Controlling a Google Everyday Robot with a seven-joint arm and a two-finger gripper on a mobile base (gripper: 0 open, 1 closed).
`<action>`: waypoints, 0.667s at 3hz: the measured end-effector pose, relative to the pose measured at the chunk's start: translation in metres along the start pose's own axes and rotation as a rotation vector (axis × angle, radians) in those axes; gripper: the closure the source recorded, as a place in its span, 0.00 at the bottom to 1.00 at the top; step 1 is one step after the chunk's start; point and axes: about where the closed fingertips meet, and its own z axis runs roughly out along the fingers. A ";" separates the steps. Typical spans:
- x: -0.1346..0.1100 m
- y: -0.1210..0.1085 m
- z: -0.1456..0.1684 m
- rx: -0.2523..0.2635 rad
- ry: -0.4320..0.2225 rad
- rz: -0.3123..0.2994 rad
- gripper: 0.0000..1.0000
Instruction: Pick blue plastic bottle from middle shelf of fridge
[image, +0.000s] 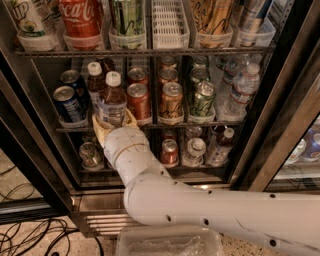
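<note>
The blue plastic bottle (112, 102), with a white cap, amber neck and pale blue label, stands at the front left of the middle shelf (200, 124) of the fridge (31, 150). My gripper (114, 124) reaches in from below on the white arm. Its tan fingers (98, 129) are closed around the bottle's lower body. A second bottle of the same kind (94, 79) stands just behind and left of it.
Blue cans (67, 102) stand left of the bottle, and red (138, 100), orange (171, 101) and green (202, 98) cans to its right. Clear water bottles (242, 89) stand at far right. The Coca-Cola rack (80, 17) is above. A clear bin (170, 243) and cables (30, 235) lie on the floor.
</note>
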 end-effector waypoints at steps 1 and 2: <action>0.000 0.000 0.000 0.000 0.000 0.000 1.00; 0.007 0.003 -0.005 -0.027 0.030 0.043 1.00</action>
